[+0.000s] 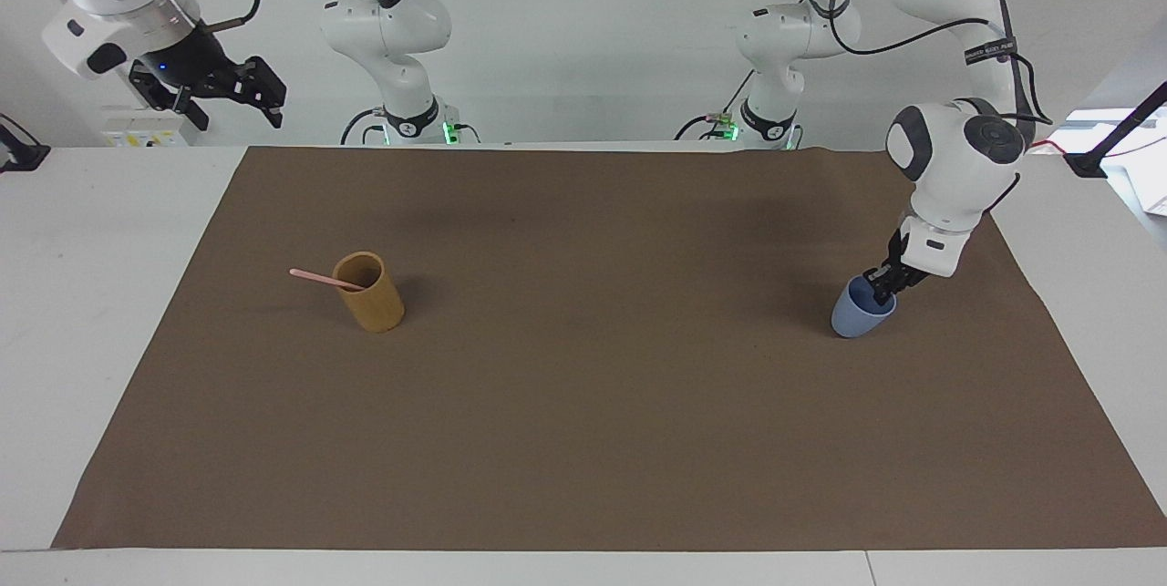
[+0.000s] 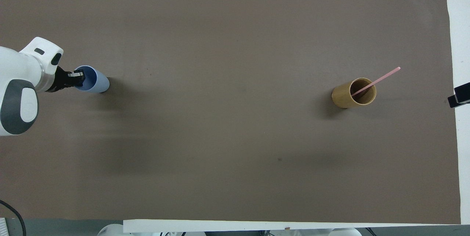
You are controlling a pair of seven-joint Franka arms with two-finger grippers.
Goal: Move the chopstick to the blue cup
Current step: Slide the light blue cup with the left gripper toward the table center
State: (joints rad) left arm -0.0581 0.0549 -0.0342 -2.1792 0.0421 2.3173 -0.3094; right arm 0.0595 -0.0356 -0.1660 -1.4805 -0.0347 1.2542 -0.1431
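Note:
The blue cup point(image 1: 852, 320) stands on the brown mat toward the left arm's end of the table; it also shows in the overhead view point(image 2: 98, 83). My left gripper point(image 1: 882, 291) is down at the cup's rim, one finger inside and one outside, shut on the rim; it shows in the overhead view point(image 2: 78, 78) too. One pale-pink chopstick point(image 1: 314, 277) leans in a tan cup point(image 1: 374, 303) toward the right arm's end, its top sticking out over the rim point(image 2: 382, 76). My right gripper point(image 1: 235, 110) is open and waits high above the table's edge at its own end.
The brown mat point(image 1: 583, 440) covers most of the white table. The tan cup point(image 2: 345, 98) stands upright. Only a tip of the right gripper point(image 2: 459, 98) shows at the overhead view's edge.

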